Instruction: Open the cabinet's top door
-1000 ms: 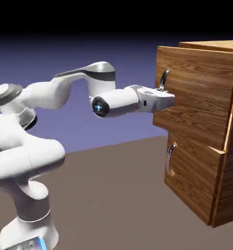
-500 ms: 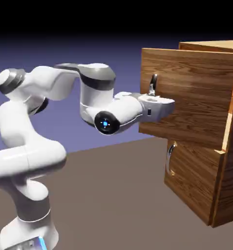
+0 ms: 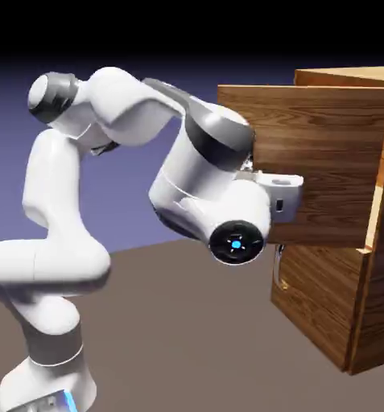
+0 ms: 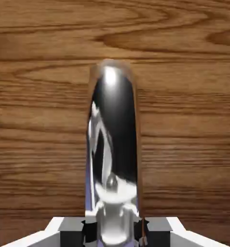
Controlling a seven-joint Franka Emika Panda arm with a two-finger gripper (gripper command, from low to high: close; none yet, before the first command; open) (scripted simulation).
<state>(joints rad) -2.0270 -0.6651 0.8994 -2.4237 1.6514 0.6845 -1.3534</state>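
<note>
top door (image 3: pixel 315 153) ajar, gripper (image 4: pixel 115 231) clamped on its handle (image 4: pixel 114 144), lower panel (image 3: pixel 324 298) below

The top door (image 3: pixel 324 161) stands out from the cabinet (image 3: pixel 372 306), blocking the space directly before its upper half. Beneath the protruding door, the room in front of the lower panel (image 3: pixel 320 298) is free. The surface (image 3: pixel 187 338) before the cabinet lies open. In the hand view, the handle (image 4: pixel 114 149) fills the gap between the fingers (image 4: pixel 71 231); wood closes off everything behind.
</note>
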